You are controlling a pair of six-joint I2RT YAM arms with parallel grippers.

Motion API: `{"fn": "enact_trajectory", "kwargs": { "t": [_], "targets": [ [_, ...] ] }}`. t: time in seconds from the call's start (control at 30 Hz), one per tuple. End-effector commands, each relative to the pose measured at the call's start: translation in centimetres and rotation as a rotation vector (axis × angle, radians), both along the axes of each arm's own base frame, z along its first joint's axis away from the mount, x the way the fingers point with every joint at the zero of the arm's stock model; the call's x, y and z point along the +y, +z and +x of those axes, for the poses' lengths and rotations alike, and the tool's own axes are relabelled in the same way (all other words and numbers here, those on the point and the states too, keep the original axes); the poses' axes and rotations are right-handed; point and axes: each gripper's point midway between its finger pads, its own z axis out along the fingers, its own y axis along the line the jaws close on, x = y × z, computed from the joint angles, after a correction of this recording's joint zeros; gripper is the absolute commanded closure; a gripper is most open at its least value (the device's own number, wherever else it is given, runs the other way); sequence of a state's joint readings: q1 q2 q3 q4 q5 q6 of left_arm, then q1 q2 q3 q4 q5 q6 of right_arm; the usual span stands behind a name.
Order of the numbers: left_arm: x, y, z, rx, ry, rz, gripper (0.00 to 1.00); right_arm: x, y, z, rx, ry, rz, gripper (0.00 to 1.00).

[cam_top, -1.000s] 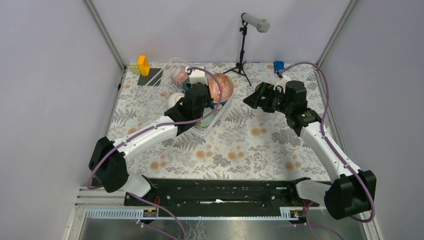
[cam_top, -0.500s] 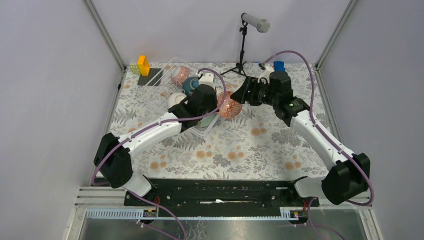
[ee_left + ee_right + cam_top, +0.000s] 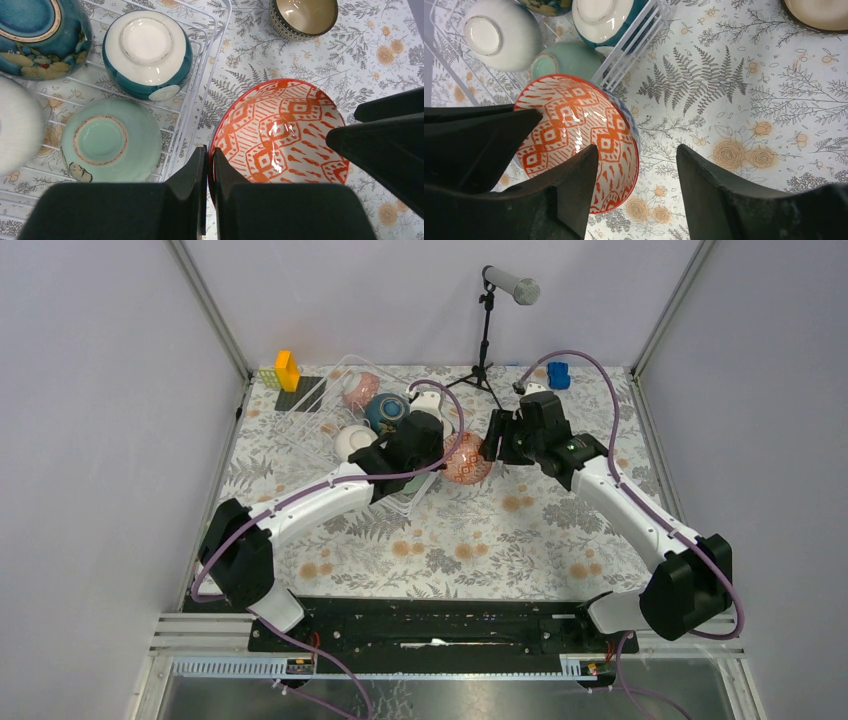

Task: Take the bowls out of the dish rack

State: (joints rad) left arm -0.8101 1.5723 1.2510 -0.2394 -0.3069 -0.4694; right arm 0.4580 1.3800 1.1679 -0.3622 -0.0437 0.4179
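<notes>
Red patterned bowl point(image 3: 280, 130) is clamped in left end effector point(image 3: 209, 152), clear only from its wrist view; right end effector point(image 3: 636, 150) is open.

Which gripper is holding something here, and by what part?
The left gripper pinches the orange patterned bowl by its rim. The right gripper is open, gripping nothing.

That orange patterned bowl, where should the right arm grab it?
Probably by its thin rim, on the side opposite the left gripper, which pinches the other edge. The orange patterned bowl opens upward, so the right gripper, jaws open, can come from above, one finger inside, one outside.
</notes>
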Motion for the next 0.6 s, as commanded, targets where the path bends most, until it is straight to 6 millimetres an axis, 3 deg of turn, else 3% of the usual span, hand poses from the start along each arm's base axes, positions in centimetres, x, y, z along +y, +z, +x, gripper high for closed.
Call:
{"fn": "enact_trajectory", "kwargs": {
  "t": [0.0, 0.13, 0.33, 0.57],
  "targets": [
    [-1.5, 5.4, 1.5, -0.103, 0.012, -0.121, 1.0, -0.2, 2.9, 0.7, -0.076, 0.005, -0.007, 0.34],
    [-1.4, 5.4, 1.5, -0.096, 0.019, -0.117, 1.0, -0.5, 3.4, 0.9, -0.085, -0.006, -0.02, 0.34],
    [-1.8, 6.6, 0.8, -0.105, -0.018, -0.143, 1.0, -0.5, 1.4, 0.7, -0.031, -0.007, -0.039, 0.38],
    [-2.7, 7.6, 0.1, -0.121, -0.074, -0.191, 1.0, -0.5, 0.4, 0.7, 0.001, -0.01, -0.05, 0.51]
  ]
}}
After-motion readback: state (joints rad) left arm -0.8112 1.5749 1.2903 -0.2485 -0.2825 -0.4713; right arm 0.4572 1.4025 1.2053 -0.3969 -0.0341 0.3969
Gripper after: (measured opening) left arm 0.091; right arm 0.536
